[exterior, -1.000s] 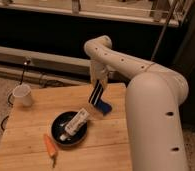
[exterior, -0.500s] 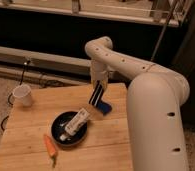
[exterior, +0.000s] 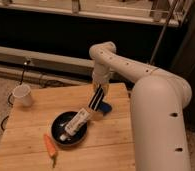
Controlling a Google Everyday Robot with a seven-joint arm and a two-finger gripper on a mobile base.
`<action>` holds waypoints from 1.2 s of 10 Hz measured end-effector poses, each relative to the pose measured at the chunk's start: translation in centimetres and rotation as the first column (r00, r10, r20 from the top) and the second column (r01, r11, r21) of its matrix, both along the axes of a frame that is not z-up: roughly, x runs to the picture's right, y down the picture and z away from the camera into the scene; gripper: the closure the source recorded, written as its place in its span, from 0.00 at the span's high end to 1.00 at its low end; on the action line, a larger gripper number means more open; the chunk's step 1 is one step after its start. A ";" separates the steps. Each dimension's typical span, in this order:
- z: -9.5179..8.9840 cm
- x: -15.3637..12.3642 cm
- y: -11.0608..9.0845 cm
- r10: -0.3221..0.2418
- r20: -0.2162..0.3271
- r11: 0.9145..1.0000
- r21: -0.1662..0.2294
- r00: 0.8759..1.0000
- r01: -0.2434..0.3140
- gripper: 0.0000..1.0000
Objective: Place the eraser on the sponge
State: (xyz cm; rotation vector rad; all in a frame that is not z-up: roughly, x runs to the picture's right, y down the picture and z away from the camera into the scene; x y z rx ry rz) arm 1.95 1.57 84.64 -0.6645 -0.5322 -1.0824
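Claw: the claw (exterior: 98,90) hangs over the far-right part of the desk, fingers closed on the upper end of the eraser.
Arm: the white arm (exterior: 141,85) reaches in from the right and bends down to the claw.
Desk: the wooden desk (exterior: 36,150) is pale planking; a dark wall and a pale ledge run behind it, speckled floor to the left.
Pan: a black pan (exterior: 58,127) sits mid-desk with a white tube (exterior: 77,122) leaning in it.
Eraser: the eraser (exterior: 96,100) hangs tilted, its lower end just above the sponge.
sponge: the sponge (exterior: 105,108), blue-looking, lies just right of the pan.
Step advice: I judge it best to level the eraser, centre it over the sponge, lower until it rests, then release, keeping off the tube.
Small things: a white cup (exterior: 22,94) far left; an orange carrot (exterior: 50,146) near left.
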 end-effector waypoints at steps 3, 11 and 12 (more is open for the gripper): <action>1.3 1.0 1.9 -0.003 -0.016 0.999 -0.049 1.000 0.002 0.00; 4.0 1.8 4.8 0.045 0.029 0.980 -0.195 0.999 -0.038 0.00; 4.5 2.2 4.7 0.051 0.029 0.978 -0.206 0.998 -0.044 0.00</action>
